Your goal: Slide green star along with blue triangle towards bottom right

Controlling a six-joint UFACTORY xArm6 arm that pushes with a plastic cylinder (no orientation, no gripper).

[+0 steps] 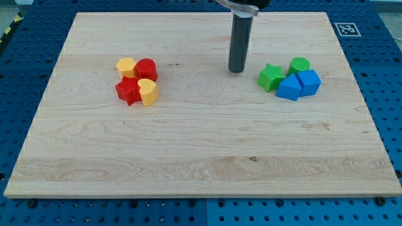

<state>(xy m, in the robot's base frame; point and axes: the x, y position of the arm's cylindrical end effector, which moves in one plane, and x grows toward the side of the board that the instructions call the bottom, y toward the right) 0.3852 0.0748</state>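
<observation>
**Tip parked left of the green star**

I have no pincer on this arm, only a rod, so nothing is grasped. My tip rests on the counter, near the green star on its left, not touching. The blue triangle touches the star's right side, beside a blue block and green cylinder. Red and yellow blocks cluster well apart at the view's left.

My tip stands near the green star, to its left, apart.
</observation>
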